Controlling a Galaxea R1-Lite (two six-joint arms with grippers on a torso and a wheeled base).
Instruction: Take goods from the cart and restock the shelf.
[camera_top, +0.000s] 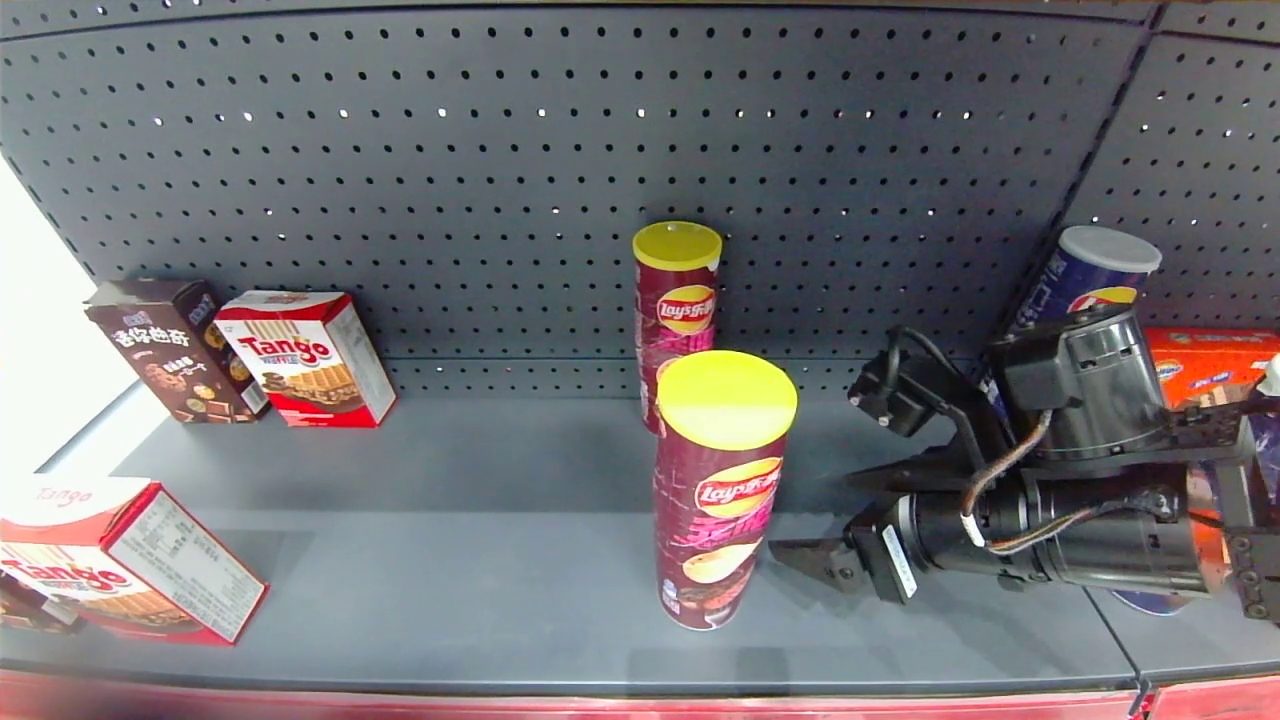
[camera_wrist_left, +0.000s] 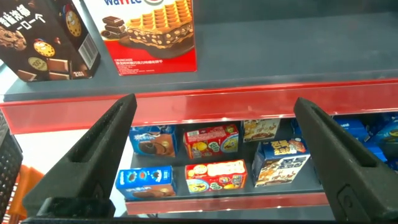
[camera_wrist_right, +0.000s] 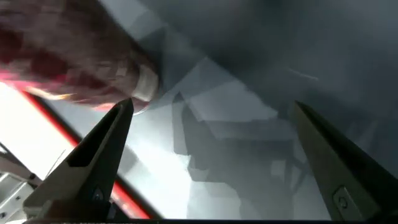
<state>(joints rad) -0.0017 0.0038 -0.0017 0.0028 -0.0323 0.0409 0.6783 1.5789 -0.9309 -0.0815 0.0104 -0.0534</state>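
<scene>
You are seeing, in the head view, the front chip can (camera_top: 722, 490) standing upright near the front edge of the shelf (camera_top: 450, 560), about midway along; the right gripper (camera_top: 830, 520) is slanting down just to its right, jaws apart and gripping nothing; the right wrist view is giving you that can's lower end (camera_wrist_right: 81, 68), blurred, close by one fingertip (camera_wrist_right: 121, 115), and you cannot tell whether they are touching. The left gripper (camera_wrist_left: 211, 162) is hanging in front of the red front lip (camera_wrist_left: 249, 102), jaws wide apart and empty, with small boxes (camera_wrist_left: 208, 140) on a lower shelf beyond. A second can (camera_top: 677, 300) is standing against the back panel; the right arm is partly blocking a blue can (camera_top: 1085, 275) and an orange box (camera_top: 1210, 365); wafer boxes (camera_top: 305, 355) are sitting at the left end.
</scene>
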